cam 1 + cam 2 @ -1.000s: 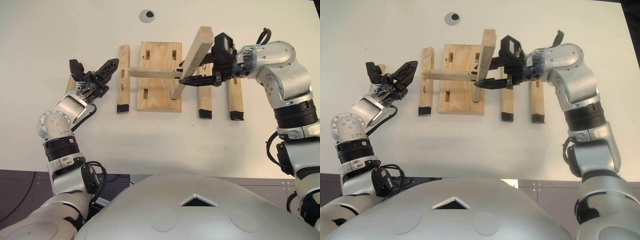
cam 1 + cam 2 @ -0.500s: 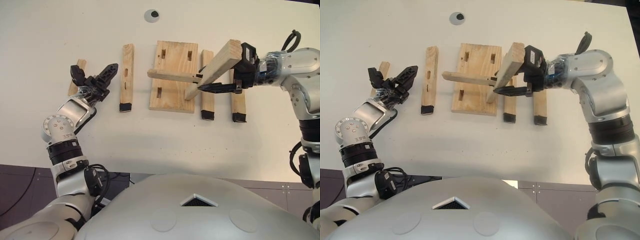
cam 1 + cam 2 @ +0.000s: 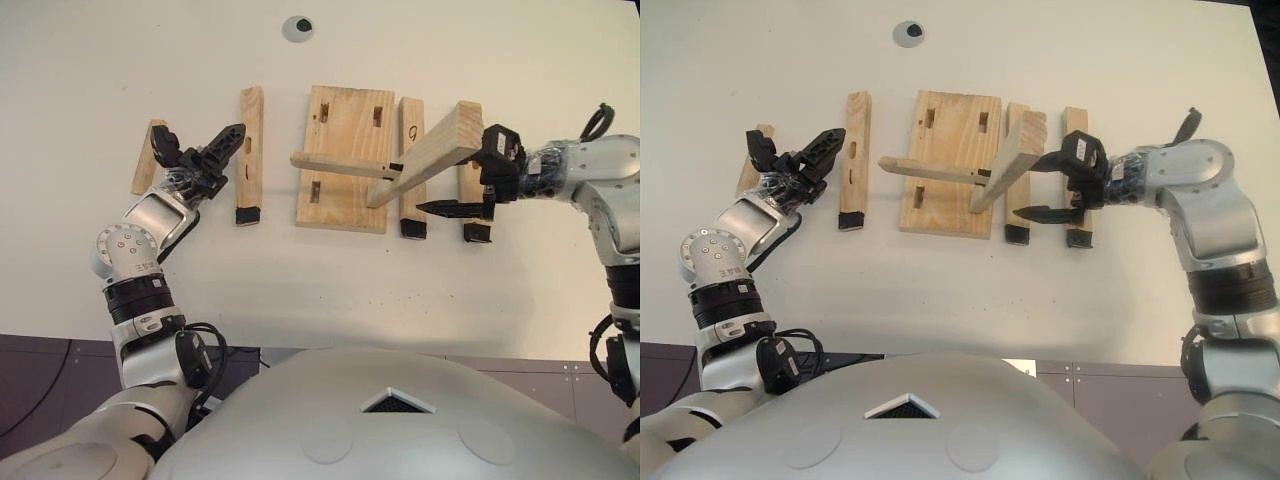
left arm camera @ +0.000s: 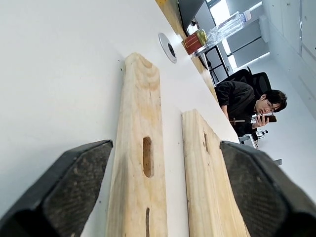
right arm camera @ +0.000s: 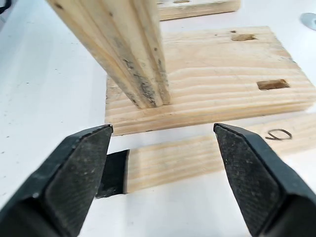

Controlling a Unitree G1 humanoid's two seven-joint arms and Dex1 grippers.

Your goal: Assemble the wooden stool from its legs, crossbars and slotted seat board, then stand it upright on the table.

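Logged seat board flat on the tabletop, mid-scene. Found one leg standing near the board's 4 o'clock corner, leaning toward 2 o'clock, with a crossbar jutting from it toward 9 o'clock above the board. Noted right hand at 3 o'clock of that leg, fingers spread, gripping nothing. Right wrist view: confirmed the leg's foot meeting the board beyond the open pads. Placed left hand at 9 o'clock of the board, spread wide, empty. Left wrist view: read a slotted loose leg lying flat ahead of the gap. Counted a third leg and an outer leg flat at 3 o'clock.
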